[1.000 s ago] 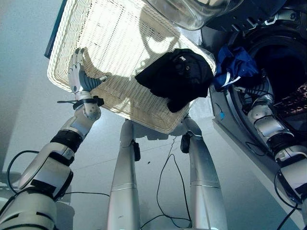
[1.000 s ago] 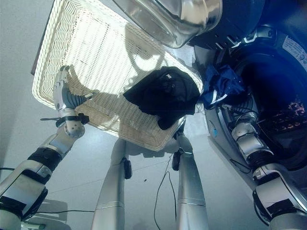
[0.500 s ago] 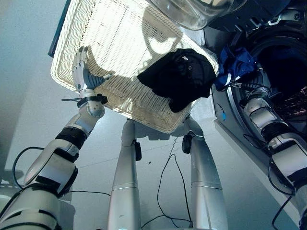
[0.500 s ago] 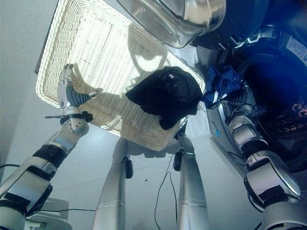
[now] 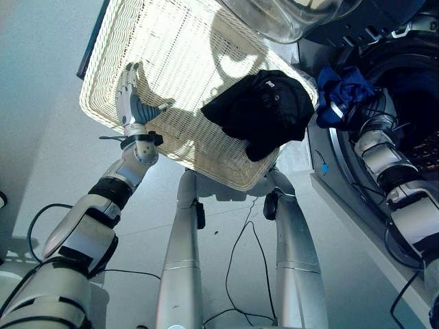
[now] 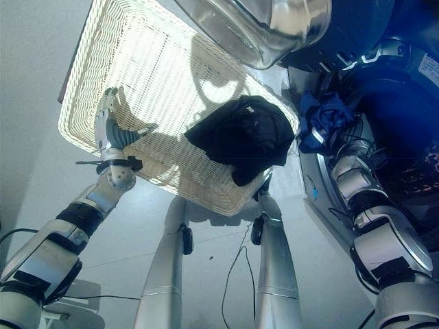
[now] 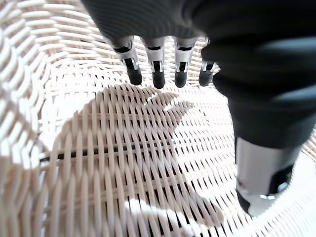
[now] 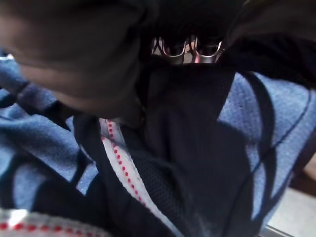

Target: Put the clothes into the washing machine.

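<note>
Since a second ago the right arm has pushed deeper toward the washing machine [image 5: 411,82], the blue garment [image 5: 343,92] staying about where it was, while the left hand [image 5: 130,103] has slid a little further along the wicker basket [image 5: 164,48].

That blue garment is bunched at the machine's door rim, a crumpled wad with no clear long axis, hanging partly over the rim's near edge. The right hand is buried in it: in the right wrist view blue mesh cloth with a white, red-dotted trim [image 8: 123,163] covers the fingers, so whether they grip it cannot be made out (only a sliver of metal shows past the cloth).

A black garment [image 5: 264,110] lies in the basket at its corner nearest the machine, its long axis running from the basket's middle toward that corner, one end drooping over the near rim. Its folds are too dark to read.

The left hand rests against the basket's opposite near rim, fingers [image 7: 155,74] straight and spread over the weave, holding nothing; the left wrist view shows them hovering just above the woven floor and their shadow on it, which the eye views do not resolve. The machine's glass door [image 6: 267,27] is cut off at the top edge.
</note>
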